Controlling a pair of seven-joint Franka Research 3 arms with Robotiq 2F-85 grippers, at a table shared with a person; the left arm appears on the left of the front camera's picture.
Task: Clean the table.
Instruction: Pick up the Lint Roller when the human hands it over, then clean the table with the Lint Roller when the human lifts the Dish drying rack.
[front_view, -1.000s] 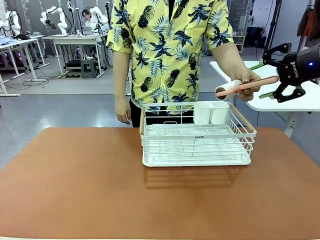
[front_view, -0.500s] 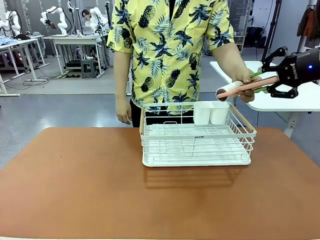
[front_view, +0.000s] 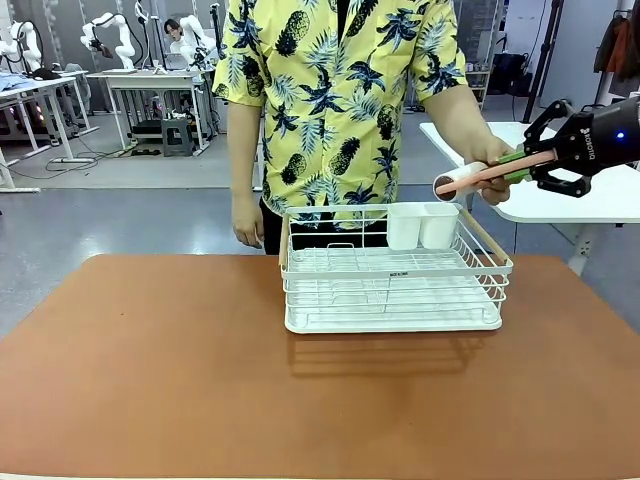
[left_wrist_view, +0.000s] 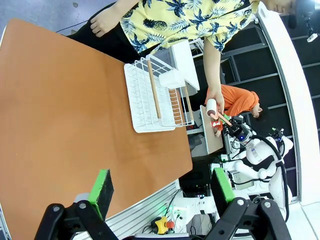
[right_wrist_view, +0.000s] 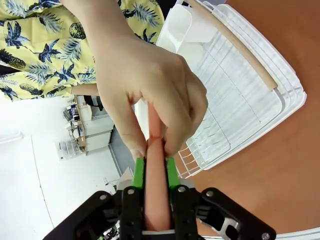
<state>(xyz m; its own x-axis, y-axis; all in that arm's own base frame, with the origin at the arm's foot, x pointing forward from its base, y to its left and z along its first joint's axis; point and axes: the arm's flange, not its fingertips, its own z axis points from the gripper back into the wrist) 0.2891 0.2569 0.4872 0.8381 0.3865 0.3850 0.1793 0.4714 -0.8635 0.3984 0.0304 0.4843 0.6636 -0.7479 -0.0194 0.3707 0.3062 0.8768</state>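
Observation:
A person across the terracotta table holds out a lint roller with a white roll and a pink handle, in the hand at picture right. My right gripper is shut on the far end of that handle, right of the fingers. In the right wrist view the green pads clamp the pink handle, while the person's hand still pinches it just ahead. My left gripper hangs open with nothing between its fingers, high above the table's near edge.
A white wire dish rack with wooden handles and a white cup holder stands at the table's far middle. A smaller white table sits behind at the right, under my right arm.
My right gripper's jaws were wide apart around the pink handle and have closed onto it. The person's hand stays on the roller, which has barely moved.

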